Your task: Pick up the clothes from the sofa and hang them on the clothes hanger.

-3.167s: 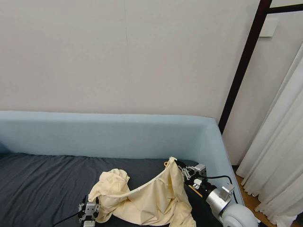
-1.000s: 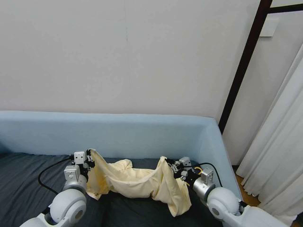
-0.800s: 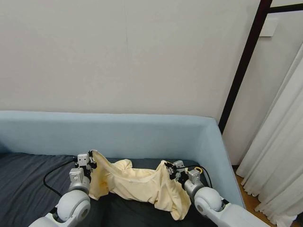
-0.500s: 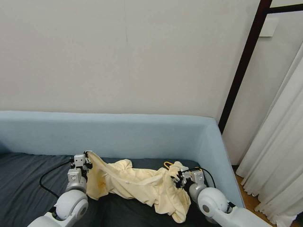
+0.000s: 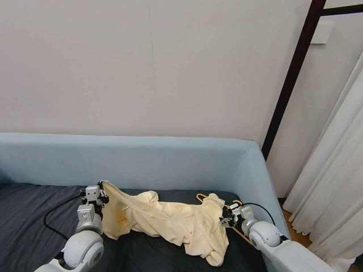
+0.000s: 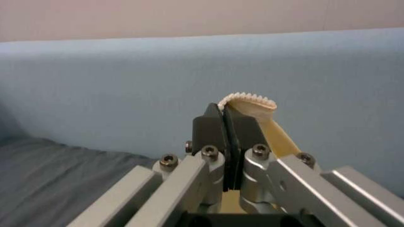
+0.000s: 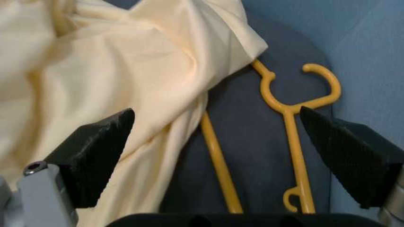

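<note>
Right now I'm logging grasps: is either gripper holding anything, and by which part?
The left gripper pinches the pale yellow garment by its ribbed edge. The right gripper is open, holding nothing.

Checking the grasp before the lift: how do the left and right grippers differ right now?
The left gripper is shut on the yellow garment, holding its edge up; the right gripper is open, holding nothing. The left faces the sofa backrest; the right looks down on a yellow hanger. Only the right sits low over the seat.

Pale-yellow garment (image 5: 170, 221) crumpled on sofa (image 5: 142, 164), partly covering yellow hanger (image 7: 287, 109).
</note>
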{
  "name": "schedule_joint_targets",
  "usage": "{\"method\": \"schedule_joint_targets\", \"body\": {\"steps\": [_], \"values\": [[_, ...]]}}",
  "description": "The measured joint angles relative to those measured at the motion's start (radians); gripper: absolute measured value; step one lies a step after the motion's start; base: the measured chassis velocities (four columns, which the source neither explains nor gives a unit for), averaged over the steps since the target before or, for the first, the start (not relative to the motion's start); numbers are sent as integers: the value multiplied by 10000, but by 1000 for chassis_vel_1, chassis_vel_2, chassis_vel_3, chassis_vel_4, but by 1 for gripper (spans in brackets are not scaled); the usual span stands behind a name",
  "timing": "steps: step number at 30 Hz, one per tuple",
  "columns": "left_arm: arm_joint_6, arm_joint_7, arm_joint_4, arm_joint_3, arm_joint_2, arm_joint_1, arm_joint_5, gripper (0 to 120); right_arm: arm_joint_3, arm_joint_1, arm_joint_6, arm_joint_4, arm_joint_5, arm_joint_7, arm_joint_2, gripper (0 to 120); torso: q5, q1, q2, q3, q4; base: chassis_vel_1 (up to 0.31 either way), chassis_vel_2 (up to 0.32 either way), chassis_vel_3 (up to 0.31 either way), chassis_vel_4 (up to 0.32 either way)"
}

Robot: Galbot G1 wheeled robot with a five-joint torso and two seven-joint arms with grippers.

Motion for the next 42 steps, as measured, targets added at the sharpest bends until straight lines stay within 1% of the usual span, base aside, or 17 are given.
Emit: {"method": "schedule_joint_targets", "body": {"steps": [4, 8, 10, 11, 14, 22, 23, 25, 26, 27, 31, 32, 33, 35, 37, 41, 42], "values": [[-23, -34, -124, -37, -25, 73, 34, 0, 151, 373, -202, -1252, -419, 287, 637, 100, -2, 0, -1, 0, 0, 0, 0, 0, 0], [-46, -43, -178, -50, -10, 84, 36, 0, 285, 556, -674, -1841, -957, 434, 979, 100, -2, 0, 0, 0, 0, 0, 0, 0, 0], [-47, -43, -184, -50, -6, 80, 36, 0, 310, 583, -719, -1927, -1028, 432, 1025, 100, -2, 0, 0, -1, -1, 0, 0, 0, 0], [-60, -43, -217, -51, 18, 41, 36, 0, 444, 744, -797, -2468, -1439, 244, 1249, 100, -1, 0, 0, -1, 0, 0, 0, 0, 0], [-65, -44, -241, -45, 48, 3, 36, 0, 702, 943, -551, -3167, -1890, -238, 1497, 100, -2, 0, 0, 0, -1, 0, 0, 0, 0], [-72, -45, -202, -7, 66, -18, 54, 0, 1327, 1284, -198, -4209, -2425, -1041, 1802, 99, -2, 0, -1, 0, 0, 0, 0, 0, 0], [-74, -44, -192, -2, 64, -22, 58, 0, 1390, 1307, -198, -4286, -2473, -1097, 1821, 97, -1, 0, -1, 0, -1, 0, 0, 0, 0], [-76, -44, -172, 19, 63, -29, 79, 0, 1586, 1377, -206, -4526, -2633, -1214, 1879, 86, -2, 0, -1, 0, -1, 0, 0, 0, 0], [-76, -44, -172, 19, 63, -29, 79, 0, 1586, 1377, -206, -4526, -2633, -1214, 1879, 86, -2, 0, -1, 0, -1, 0, 0, 0, 0], [-77, -44, -162, 25, 63, -36, 82, 0, 1646, 1400, -253, -4594, -2719, -1317, 1893, 83, -2, 0, 0, 0, 0, 0, 0, 0, 0], [-78, -49, -117, 51, 61, -80, 89, 0, 1839, 1453, -394, -4827, -2960, -1707, 1933, 64, -2, 0, 0, 0, -1, 0, 0, 0, 0], [-78, -49, -117, 51, 61, -80, 89, 0, 1839, 1453, -394, -4827, -2960, -1707, 1933, 64, -2, 0, 0, 0, -1, 0, 0, 0, 0], [-78, -51, -113, 53, 60, -84, 91, 0, 1864, 1454, -396, -4846, -2980, -1770, 1938, 61, -1, 0, 0, -1, 0, 0, 0, 0, 0], [-78, -55, -109, 54, 49, -86, 94, 0, 1890, 1454, -419, -4860, -3052, -1940, 1940, 51, -1, 0, 0, -1, 1, 0, 0, 0, 0], [-78, -58, -109, 55, 43, -83, 100, 0, 1891, 1450, -433, -4860, -3083, -1991, 1941, 48, -2, 0, 0, -1, 0, 0, 0, 0, 0], [-78, -70, -110, 46, 29, -23, 120, 0, 1876, 1372, -499, -4765, -3154, -2065, 1935, 30, -1, 0, 0, -1, 1, 0, 0, 0, 0], [-78, -70, -110, 46, 29, -23, 120, 0, 1876, 1372, -499, -4765, -3154, -2065, 1935, 30, -1, 0, 0, -1, 1, 0, 0, 0, 0]]}}
